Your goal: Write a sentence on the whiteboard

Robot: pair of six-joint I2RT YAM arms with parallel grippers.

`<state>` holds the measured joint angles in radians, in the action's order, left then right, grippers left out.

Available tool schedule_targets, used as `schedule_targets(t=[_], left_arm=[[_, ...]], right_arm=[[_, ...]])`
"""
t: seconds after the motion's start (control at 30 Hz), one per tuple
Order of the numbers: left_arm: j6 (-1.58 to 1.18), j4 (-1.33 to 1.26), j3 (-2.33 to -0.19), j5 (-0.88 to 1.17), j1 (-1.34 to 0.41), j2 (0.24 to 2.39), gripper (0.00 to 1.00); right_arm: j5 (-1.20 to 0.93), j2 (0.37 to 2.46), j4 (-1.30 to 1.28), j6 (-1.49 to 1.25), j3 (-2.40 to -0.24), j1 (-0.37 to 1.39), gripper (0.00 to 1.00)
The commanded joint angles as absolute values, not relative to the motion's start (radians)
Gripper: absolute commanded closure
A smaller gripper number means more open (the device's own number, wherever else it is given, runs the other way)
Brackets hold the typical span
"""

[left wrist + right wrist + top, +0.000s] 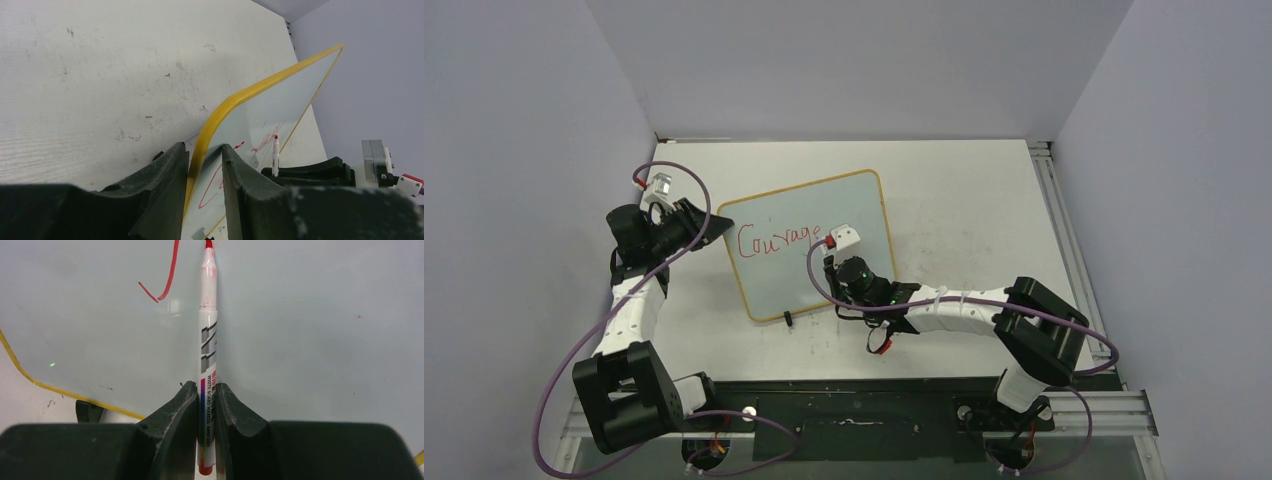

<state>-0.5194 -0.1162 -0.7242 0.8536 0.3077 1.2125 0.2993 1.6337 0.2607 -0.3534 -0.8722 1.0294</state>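
The whiteboard (pixel 824 285), yellow-framed, stands tilted on the tabletop. Red writing on it, the sentence (pixel 779 240), reads "Courage" on its upper line. My left gripper (pixel 714 228) is part open around the board's left edge. In the left wrist view the yellow frame of the whiteboard (pixel 280 95) runs between the jaws of the left gripper (pixel 205 147), with a red stroke of the sentence (pixel 208 192) beside them. My right gripper (pixel 205 386) is shut on a red whiteboard marker (pixel 208 340). The marker's tip points at the whiteboard (pixel 325 340) just right of the last red stroke (pixel 167 275).
The board's black clip foot (pixel 788 320) rests on the scuffed white tabletop (pixel 964 200). An aluminium rail (pixel 1049 190) runs along the table's right edge. Pale walls enclose the table on three sides. Purple cables loop off both arms.
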Motion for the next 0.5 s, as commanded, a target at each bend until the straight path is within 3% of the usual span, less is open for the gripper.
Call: schedule_targets(t=[0.0,0.47], left_arm=[[-0.513,-0.135,-0.746,0.874,0.311,1.211,0.71],[-0.511,-0.133,-0.745,0.871,0.311,1.209,0.71]], right_arm=[[0.333,1.617,0.26,-0.372,-0.855,1.032,0.95],[0.332,1.586,0.256,-0.357,-0.859,1.026,0.95]])
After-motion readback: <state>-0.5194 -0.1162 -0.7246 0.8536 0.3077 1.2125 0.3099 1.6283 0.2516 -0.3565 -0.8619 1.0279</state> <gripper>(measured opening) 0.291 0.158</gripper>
